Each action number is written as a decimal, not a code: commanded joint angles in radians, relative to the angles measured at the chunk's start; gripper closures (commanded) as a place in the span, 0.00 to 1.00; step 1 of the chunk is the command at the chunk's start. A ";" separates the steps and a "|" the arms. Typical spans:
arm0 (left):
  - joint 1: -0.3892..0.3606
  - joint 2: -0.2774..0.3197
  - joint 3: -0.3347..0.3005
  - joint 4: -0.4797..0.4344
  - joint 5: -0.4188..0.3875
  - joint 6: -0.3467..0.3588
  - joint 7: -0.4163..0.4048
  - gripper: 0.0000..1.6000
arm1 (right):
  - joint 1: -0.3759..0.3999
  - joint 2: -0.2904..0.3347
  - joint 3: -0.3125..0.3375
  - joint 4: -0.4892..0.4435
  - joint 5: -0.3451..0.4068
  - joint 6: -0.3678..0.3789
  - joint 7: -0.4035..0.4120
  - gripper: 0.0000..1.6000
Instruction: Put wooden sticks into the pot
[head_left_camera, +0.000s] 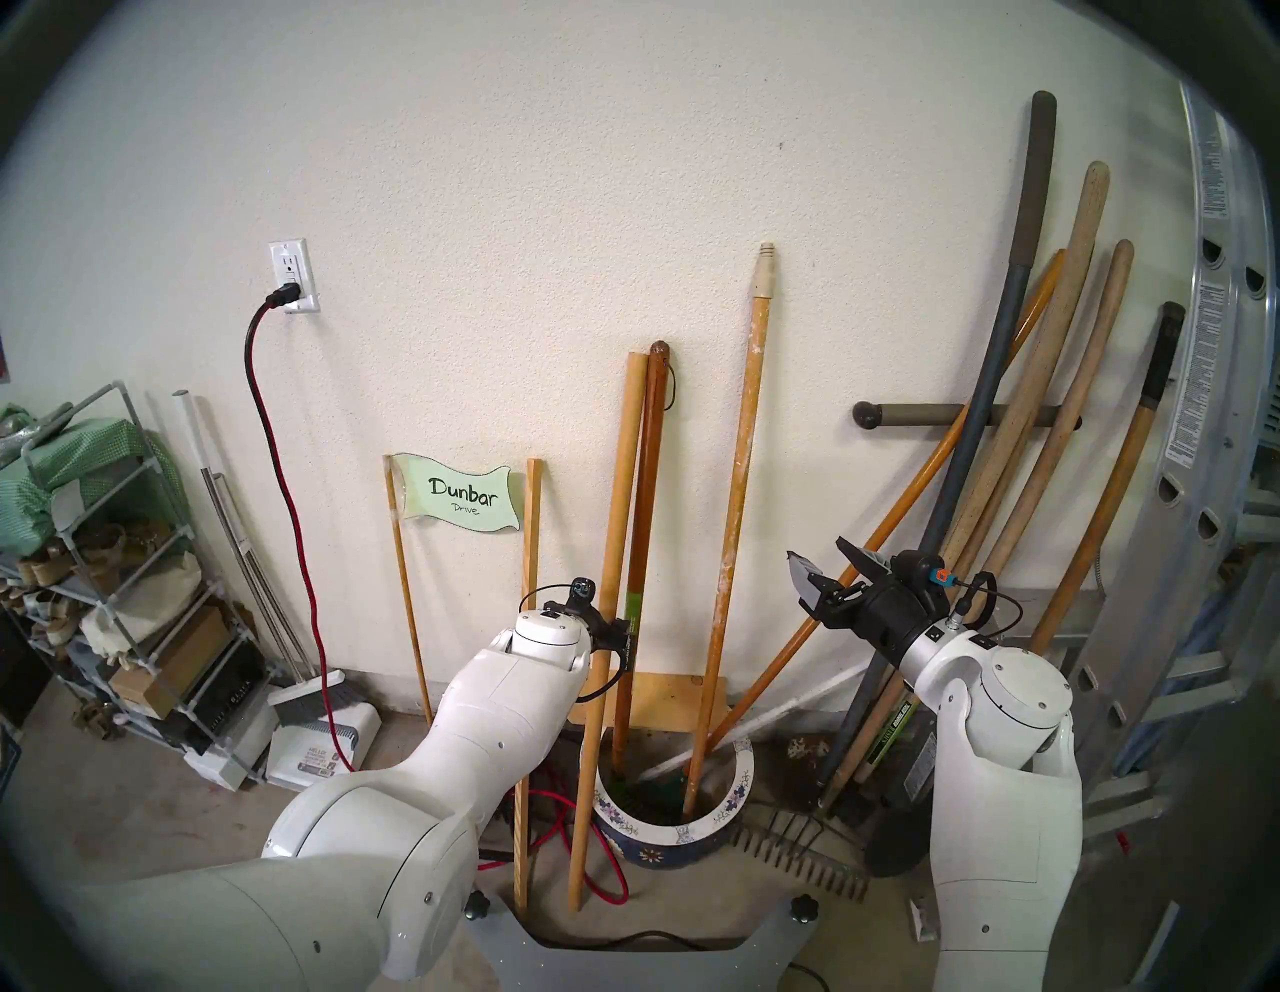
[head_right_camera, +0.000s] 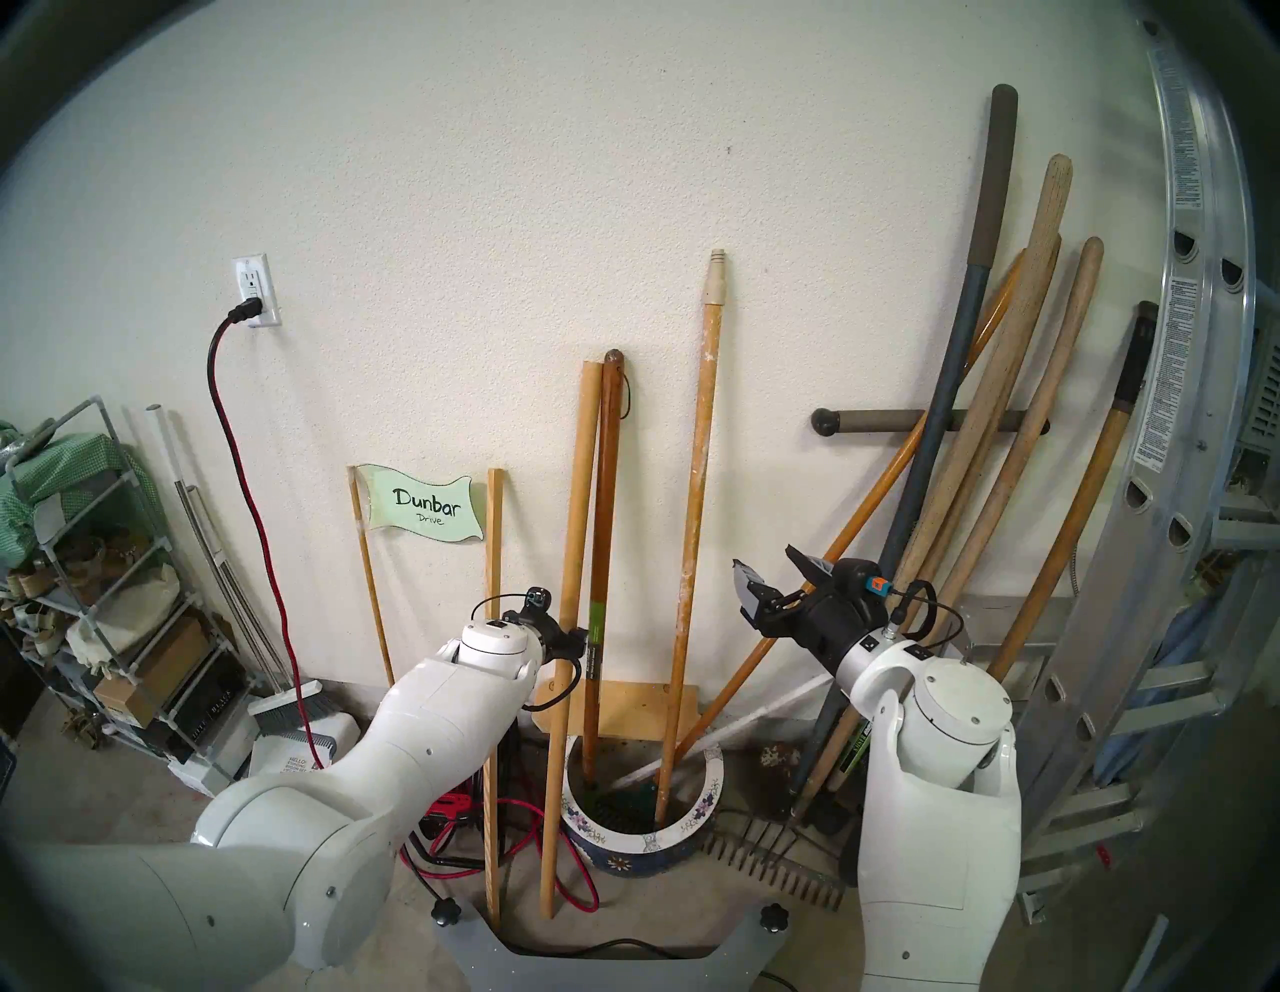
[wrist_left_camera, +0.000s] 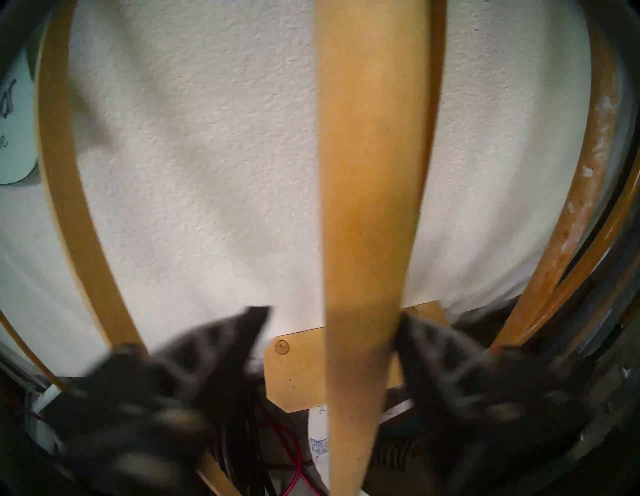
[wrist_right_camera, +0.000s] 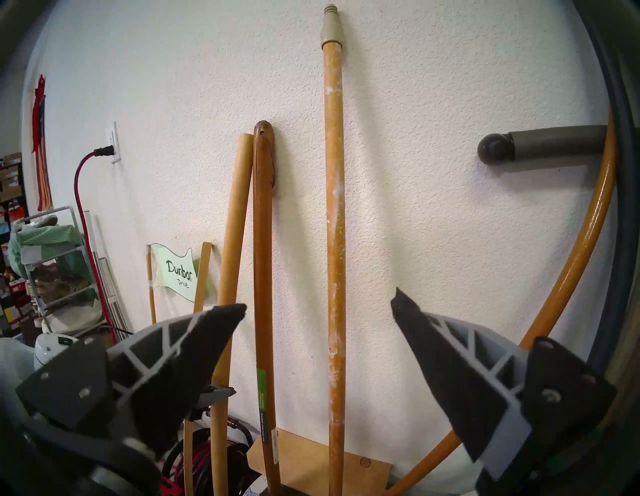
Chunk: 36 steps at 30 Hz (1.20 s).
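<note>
The blue floral pot (head_left_camera: 735, 786) with a white rim stands on the floor by the wall, also in the right head view (head_right_camera: 701, 807). The paint-flecked stick (head_left_camera: 738, 499) with a cream tip stands inside it, also in the right wrist view (wrist_right_camera: 334, 207). The plain flat-ended stick (head_left_camera: 616, 499) leans on the wall with its foot on the floor left of the pot. My left gripper (head_left_camera: 618, 641) is open around this stick (wrist_left_camera: 370, 173); one finger (wrist_left_camera: 426, 346) touches it. My right gripper (head_left_camera: 817, 551) is open and empty, held up to the right of the paint-flecked stick.
A dark brown handle (head_left_camera: 644, 519) with a green label and an orange handle (head_left_camera: 866, 547) also stand in the pot. A thin square stick (head_left_camera: 530, 554), a "Dunbar Drive" sign (head_left_camera: 460, 502) and red cord (head_left_camera: 602, 866) are left. Garden tools (head_left_camera: 1039, 415), a rake (head_left_camera: 803, 862) and a ladder (head_left_camera: 1205, 415) are right.
</note>
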 joint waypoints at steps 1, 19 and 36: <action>-0.097 -0.023 -0.015 0.116 -0.009 -0.061 -0.001 1.00 | -0.002 -0.001 -0.002 -0.015 0.005 0.002 0.007 0.00; 0.103 -0.026 -0.039 -0.008 -0.016 -0.231 0.047 1.00 | 0.051 0.021 -0.059 0.089 -0.025 0.038 0.037 0.00; 0.328 -0.028 0.003 -0.286 -0.017 -0.267 0.072 1.00 | 0.075 0.004 -0.125 0.169 -0.040 0.070 0.079 0.00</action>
